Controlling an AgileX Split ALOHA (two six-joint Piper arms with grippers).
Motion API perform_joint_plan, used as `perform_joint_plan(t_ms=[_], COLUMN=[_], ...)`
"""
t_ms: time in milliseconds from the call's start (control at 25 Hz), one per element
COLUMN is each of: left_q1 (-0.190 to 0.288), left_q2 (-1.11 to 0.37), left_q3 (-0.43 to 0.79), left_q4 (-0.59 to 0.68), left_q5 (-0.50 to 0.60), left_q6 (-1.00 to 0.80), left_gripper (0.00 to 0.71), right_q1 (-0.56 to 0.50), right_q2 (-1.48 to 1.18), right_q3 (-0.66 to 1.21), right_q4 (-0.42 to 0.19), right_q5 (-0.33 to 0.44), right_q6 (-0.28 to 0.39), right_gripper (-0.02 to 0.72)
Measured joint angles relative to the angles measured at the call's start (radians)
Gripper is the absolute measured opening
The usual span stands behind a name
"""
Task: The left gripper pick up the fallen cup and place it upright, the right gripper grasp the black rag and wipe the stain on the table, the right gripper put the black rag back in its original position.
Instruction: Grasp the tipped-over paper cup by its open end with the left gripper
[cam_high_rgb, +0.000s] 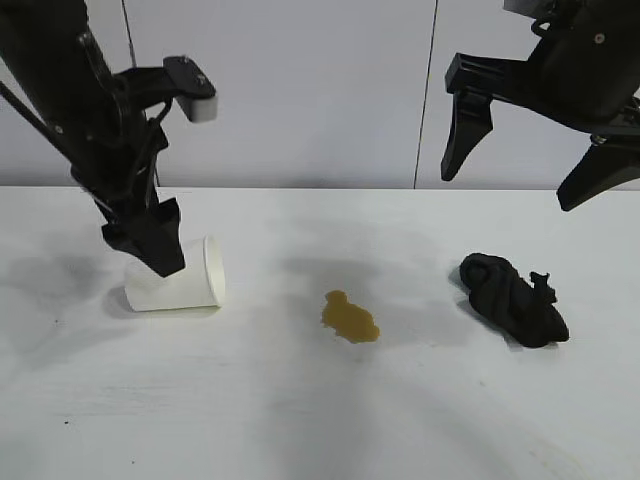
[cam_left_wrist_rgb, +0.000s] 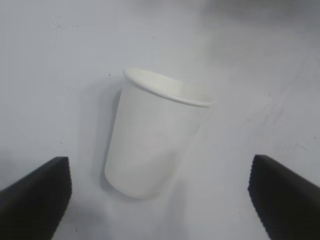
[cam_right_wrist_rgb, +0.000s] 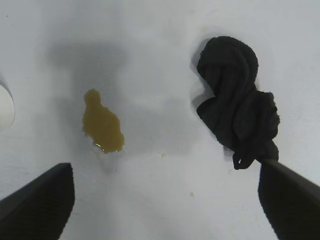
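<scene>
The white cup (cam_high_rgb: 185, 285) lies on its side at the table's (cam_high_rgb: 300, 420) left, rim toward the middle. My left gripper (cam_high_rgb: 150, 240) hangs low over its base end. In the left wrist view the cup (cam_left_wrist_rgb: 155, 135) lies between the wide-open left gripper (cam_left_wrist_rgb: 159, 170), whose fingers stand clear of it. My right gripper (cam_high_rgb: 512, 185) is open, high above the black rag (cam_high_rgb: 512, 298), a bundle at the right. The yellowish-brown stain (cam_high_rgb: 350, 317) sits between cup and rag. The right wrist view shows the stain (cam_right_wrist_rgb: 102, 125), the rag (cam_right_wrist_rgb: 237, 110) and the empty right gripper (cam_right_wrist_rgb: 165, 170).
A pale wall stands behind the table's far edge. Bare tabletop stretches in front of the cup, stain and rag. A few tiny specks lie near the stain in the right wrist view.
</scene>
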Motion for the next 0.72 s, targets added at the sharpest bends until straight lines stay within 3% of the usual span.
perform_joint_plan(t_ms=[720], left_q1=[-0.002], left_q2=[0.094], left_q3=[-0.001], left_q4=[-0.001], left_q5=[-0.117], left_q6=[0.079], left_gripper=[0.694], right_q1=[0.0], right_q2=[0.0], right_q3=[0.0], right_q4=[0.0], right_q5=[0.001], right_q6=[-0.016], right_gripper=[0.694])
